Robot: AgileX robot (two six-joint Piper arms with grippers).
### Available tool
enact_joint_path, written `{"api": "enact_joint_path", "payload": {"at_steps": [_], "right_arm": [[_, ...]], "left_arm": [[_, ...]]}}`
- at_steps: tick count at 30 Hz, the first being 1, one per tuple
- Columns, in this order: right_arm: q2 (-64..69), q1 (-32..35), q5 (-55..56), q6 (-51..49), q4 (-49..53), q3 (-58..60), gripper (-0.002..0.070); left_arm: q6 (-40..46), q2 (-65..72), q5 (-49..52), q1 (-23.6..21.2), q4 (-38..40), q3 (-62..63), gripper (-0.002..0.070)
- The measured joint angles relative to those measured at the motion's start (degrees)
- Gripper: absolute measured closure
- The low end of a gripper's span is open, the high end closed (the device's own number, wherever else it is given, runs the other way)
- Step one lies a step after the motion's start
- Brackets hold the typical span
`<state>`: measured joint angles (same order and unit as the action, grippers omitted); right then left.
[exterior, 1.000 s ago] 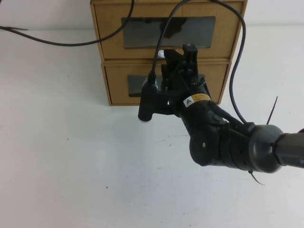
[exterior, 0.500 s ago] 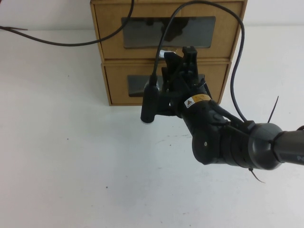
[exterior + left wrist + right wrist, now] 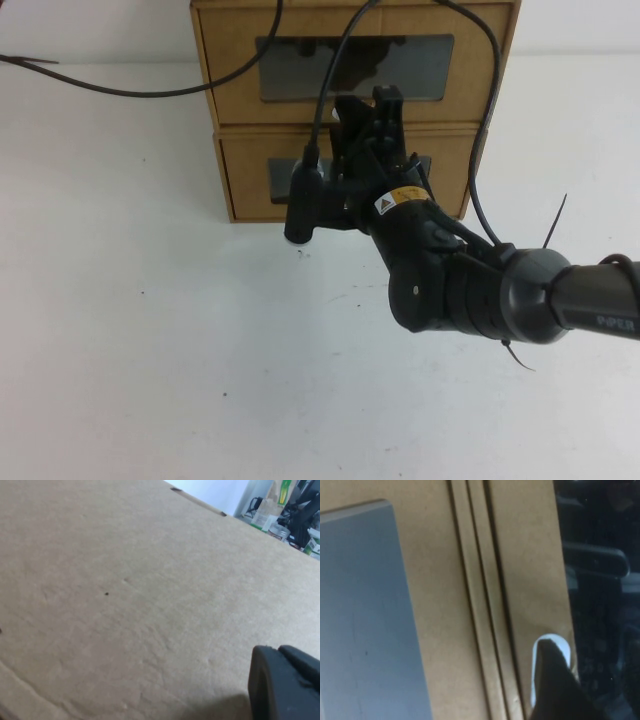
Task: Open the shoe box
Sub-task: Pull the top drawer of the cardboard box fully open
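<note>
Two brown cardboard shoe boxes with dark windows are stacked at the far side of the table: an upper box on a lower box. My right gripper is up against their fronts, at the seam between them, with its jaws apart. In the right wrist view one dark fingertip pokes into the oval finger hole beside the upper box's window. My left gripper is out of the high view. Its tips are together over a broad cardboard surface.
The white table stretches in front of the boxes. A black cable trails across the far left. My right arm reaches in from the lower right, with cables looping over the upper box.
My right gripper has shifted slightly left and closer to the box fronts, and it now covers the pale finger hole in the high view. The boxes have not moved.
</note>
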<state>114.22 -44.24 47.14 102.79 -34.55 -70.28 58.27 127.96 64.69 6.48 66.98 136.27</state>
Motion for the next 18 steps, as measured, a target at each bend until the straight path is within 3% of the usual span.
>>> {"api": "enact_joint_path", "payload": {"at_steps": [18], "right_arm": [[0.3, 1.6, -1.1, 0.0, -1.4, 0.0, 0.0412]], "left_arm": [[0.5, 0.0, 0.0, 0.0, 0.0, 0.0, 0.0679]]}}
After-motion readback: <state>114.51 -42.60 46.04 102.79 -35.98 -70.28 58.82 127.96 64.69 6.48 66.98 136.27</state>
